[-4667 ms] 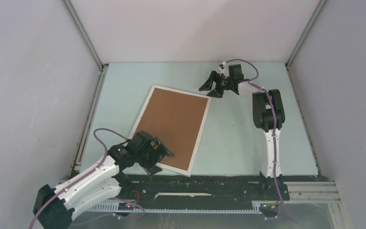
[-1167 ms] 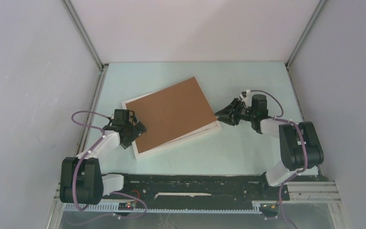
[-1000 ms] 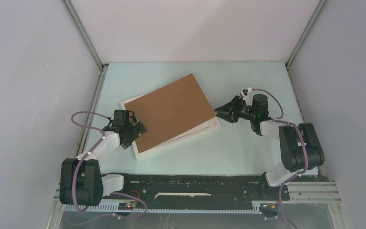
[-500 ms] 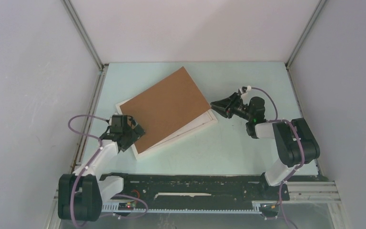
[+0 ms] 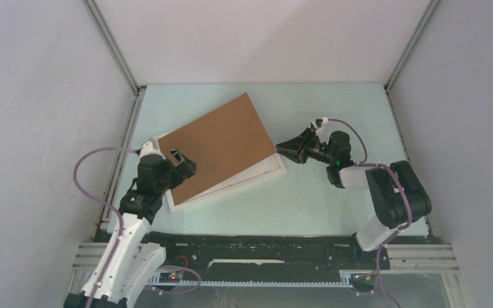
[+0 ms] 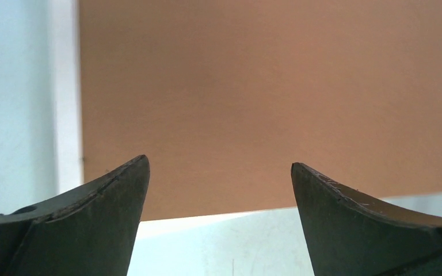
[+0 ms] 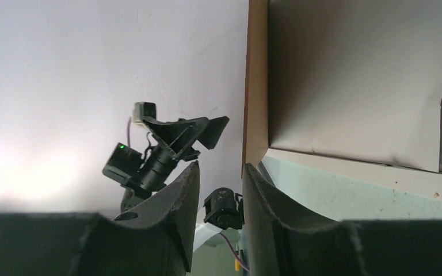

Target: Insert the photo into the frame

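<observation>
Right gripper (image 7: pixel 218 172) seemingly touching backing board (image 5: pixel 221 147), tilted above frame (image 5: pixel 257 174)

Frame (image 5: pixel 247 179): thin white rectangle, laid flat and skewed on table left of centre, only near, left and part of rt edges seen in top view. Photo (image 7: pixel 357 75): seen in rt wrist view as pale sheet, picture side not shown.

The frame (image 5: pixel 264 171) is laid on the table (image 5: pixel 334 102), and the backing board (image 5: pixel 221 145) is propped over it, raised along its right edge. The left gripper (image 5: pixel 181 163) is placed at the board's left end, and the right gripper (image 5: pixel 282 147) at its right edge.
</observation>
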